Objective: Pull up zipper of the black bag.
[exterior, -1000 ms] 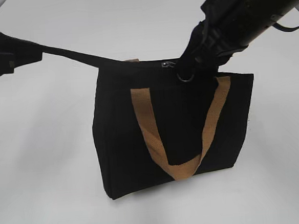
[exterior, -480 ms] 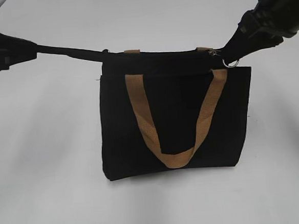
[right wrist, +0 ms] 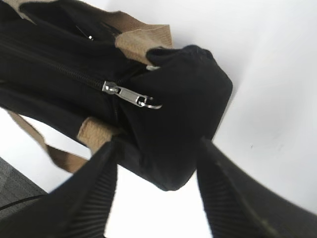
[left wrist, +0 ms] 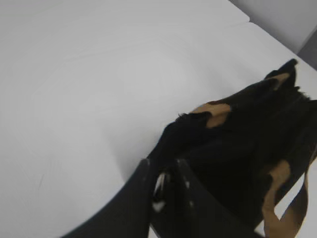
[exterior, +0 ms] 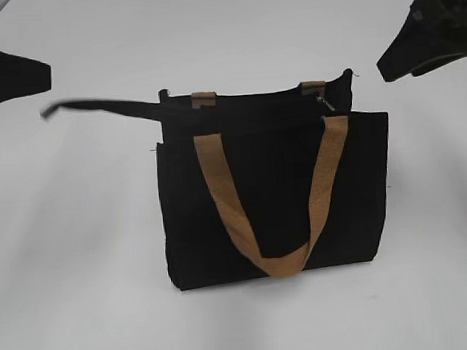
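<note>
Black bag [exterior: 275, 196] stands upright on bench [exterior: 82, 298], soft fabric w/ floppy handles, zipper [right wrist: 130, 95] pull at its right end – tiny, slick, pinch ring; right claw [right wrist: 158, 198] spread, left claw [left wrist: 161, 198] nearly closed, both holding nothing.

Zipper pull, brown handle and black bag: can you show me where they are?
zipper pull [right wrist: 130, 95]: right wrist view, on the silvery metal tab.
brown handle [exterior: 281, 262]: exterior view, on the bottom of the front strap loop.
black bag [exterior: 184, 218]: exterior view, on its front panel.
</note>
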